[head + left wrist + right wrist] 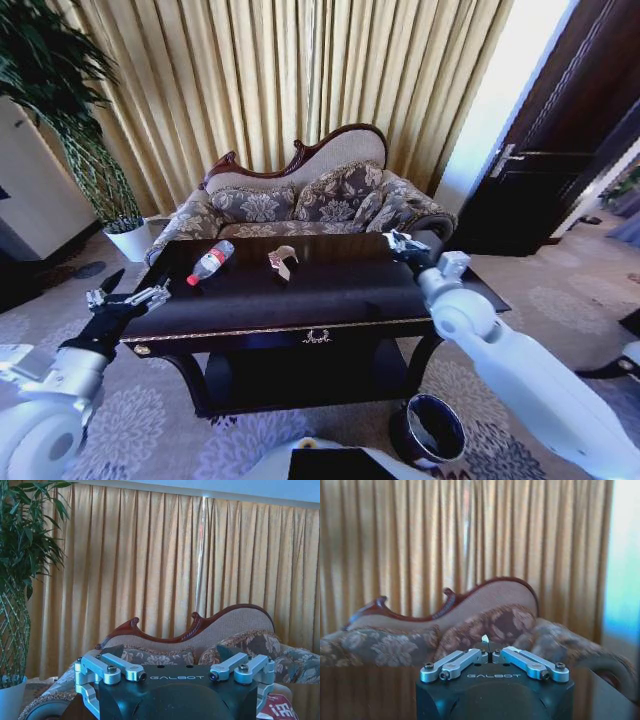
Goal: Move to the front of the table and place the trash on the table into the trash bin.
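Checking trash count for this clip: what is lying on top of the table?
On the table lie a plastic bottle with a red cap and a tan wrapper. The right claw hangs over the far right edge and hides whatever is beneath it.

head: high, looking down on table (300,300) | wrists: low, level, facing sofa (200,640) | shared: sofa, curtain (420,540)

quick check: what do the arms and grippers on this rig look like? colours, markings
Both arms have glossy white rounded shells with bulbous joints, ending in black wrist sections. The left gripper and right gripper are black with silver-grey metal parts. Seen from the wrist views, each gripper body is a black block marked GALBOT in pale letters, carrying light blue-silver anodised linkage bars with bolts. No loose cables are visible.
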